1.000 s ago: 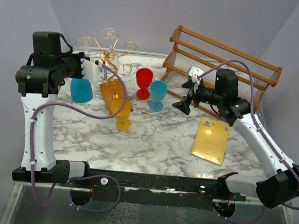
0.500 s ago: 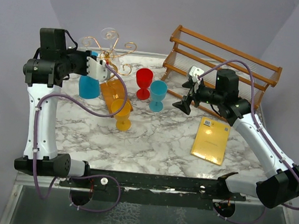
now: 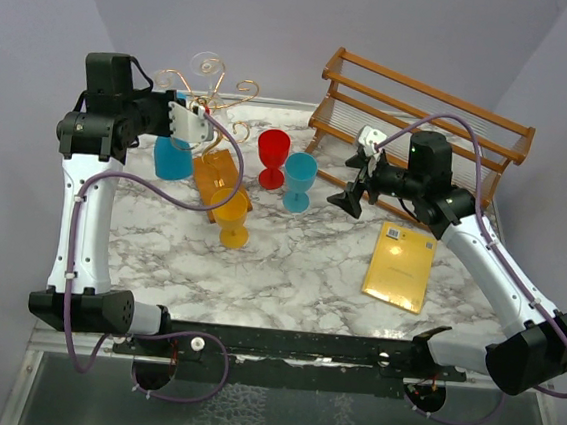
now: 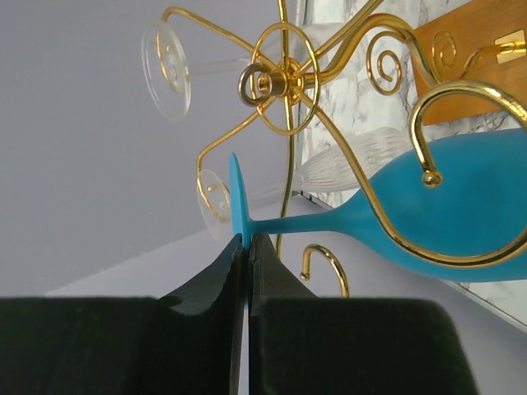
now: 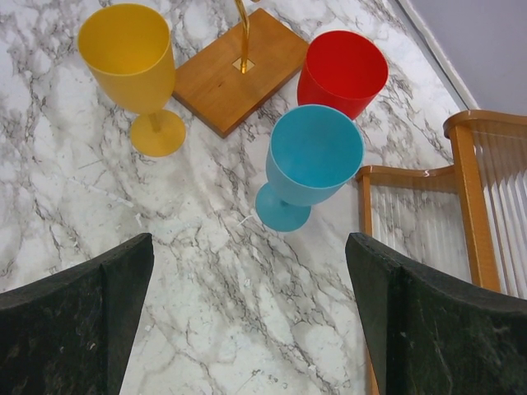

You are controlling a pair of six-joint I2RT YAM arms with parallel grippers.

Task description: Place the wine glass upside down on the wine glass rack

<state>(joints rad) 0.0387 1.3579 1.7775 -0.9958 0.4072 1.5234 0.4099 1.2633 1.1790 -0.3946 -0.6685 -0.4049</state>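
Wine glass (image 4: 461, 206), blue, foot pinched in closed left gripper (image 4: 247, 251), bowl behind a curled wine glass rack (image 4: 272, 82) arm, right gripper (image 5: 249, 271) spread wide, empty.

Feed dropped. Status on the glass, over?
Left end effector shut on blue wine glass foot, inverted at rack arm. Right end effector open, empty. Clear glass close beside.

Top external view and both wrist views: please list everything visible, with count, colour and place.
wine glass: one, blue, upside down, far left
wine glass rack: one, gold wire, wooden base, beside it
clear glasses: at least two, hanging there
yellow glass, red glass, light blue glass: one each, upright, centre
slatted rack: one, brown, far right
envelope: one, yellow, right
table: one, marble
left fingers: black, shut on wine glass foot
right fingers: black, open, above centre
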